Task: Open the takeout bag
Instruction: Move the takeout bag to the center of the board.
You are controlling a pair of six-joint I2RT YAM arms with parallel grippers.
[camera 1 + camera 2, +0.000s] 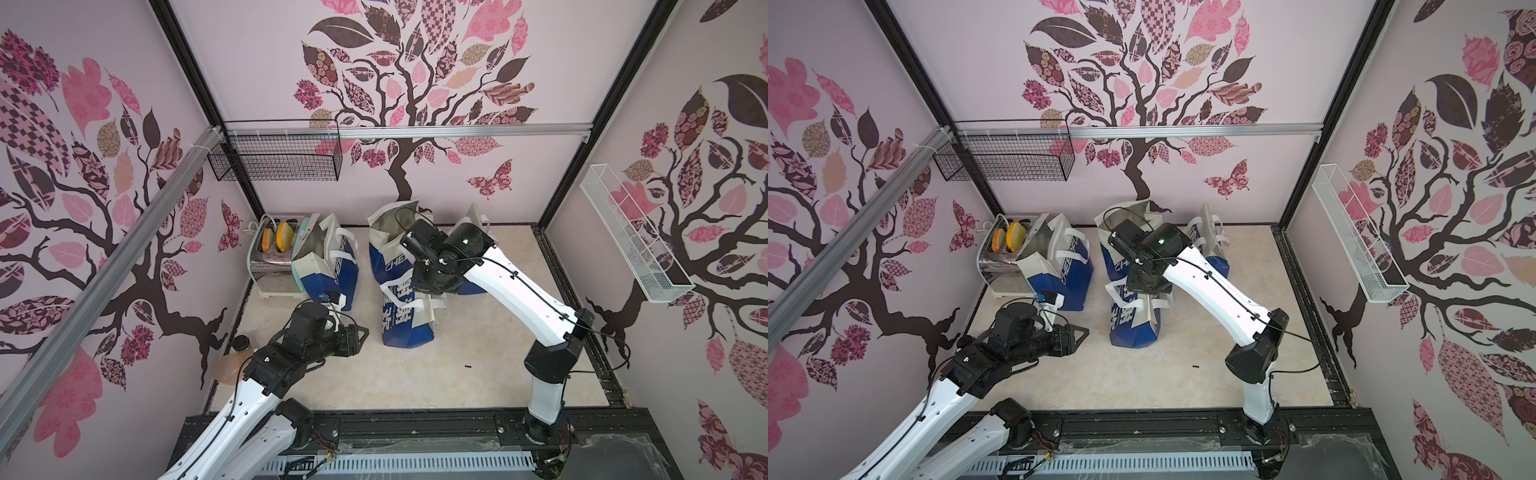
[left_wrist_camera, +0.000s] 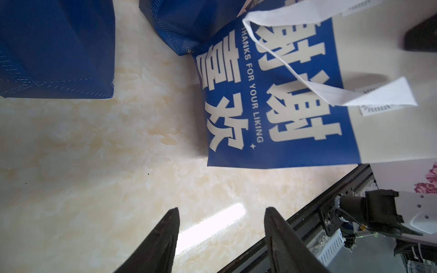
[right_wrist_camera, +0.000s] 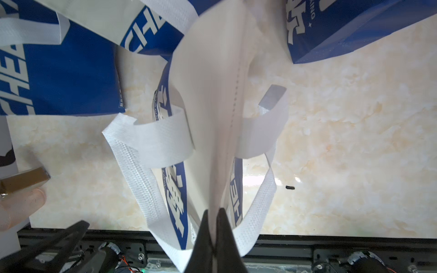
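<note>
Little done: clenched with right gripper (image 3: 214,214) on white top edge of takeout bag (image 3: 208,99); left gripper (image 2: 222,212) spread, empty; yet to part the mouth

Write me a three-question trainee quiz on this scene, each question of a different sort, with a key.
1. True or false: the left gripper is shut.
2. The right gripper is shut on: A) the white top of the front bag; B) a bottle; C) nothing.
3. Fill in: the toaster holds ___ slices.
Key: 1 false; 2 A; 3 two.
</note>
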